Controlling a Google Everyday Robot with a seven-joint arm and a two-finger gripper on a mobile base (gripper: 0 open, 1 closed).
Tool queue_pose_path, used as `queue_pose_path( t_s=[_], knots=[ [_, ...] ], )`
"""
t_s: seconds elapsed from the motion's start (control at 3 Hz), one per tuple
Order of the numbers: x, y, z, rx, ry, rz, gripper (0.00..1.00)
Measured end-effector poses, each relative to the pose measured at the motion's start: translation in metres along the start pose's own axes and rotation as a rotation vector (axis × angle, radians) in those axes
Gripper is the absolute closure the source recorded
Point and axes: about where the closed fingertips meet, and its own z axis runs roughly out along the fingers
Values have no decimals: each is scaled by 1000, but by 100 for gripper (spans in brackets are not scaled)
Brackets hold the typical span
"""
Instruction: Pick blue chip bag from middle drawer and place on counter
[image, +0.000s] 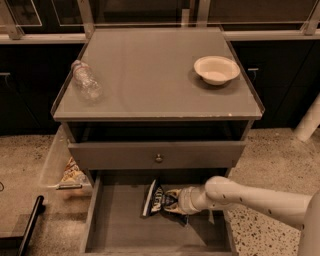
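The blue chip bag (153, 198) is in the open middle drawer (120, 222), tipped up on its edge with its white lettering facing left. My gripper (171, 200) reaches in from the right on a white arm and is shut on the bag's right side, just above the drawer floor. The counter (150, 75) is the flat grey top above the drawers.
A white bowl (216, 69) sits at the counter's right rear and a clear plastic bottle (86, 80) lies at its left. A shut drawer front with a round knob (159, 158) overhangs the open drawer. A clear bin with a snack bag (70, 172) hangs at the cabinet's left.
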Motion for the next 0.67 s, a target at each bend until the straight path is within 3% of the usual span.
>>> queue_pose_path(
  t_s=[0.67],
  knots=[
    [-35, -5, -52, -23, -57, -46, 100]
  ],
)
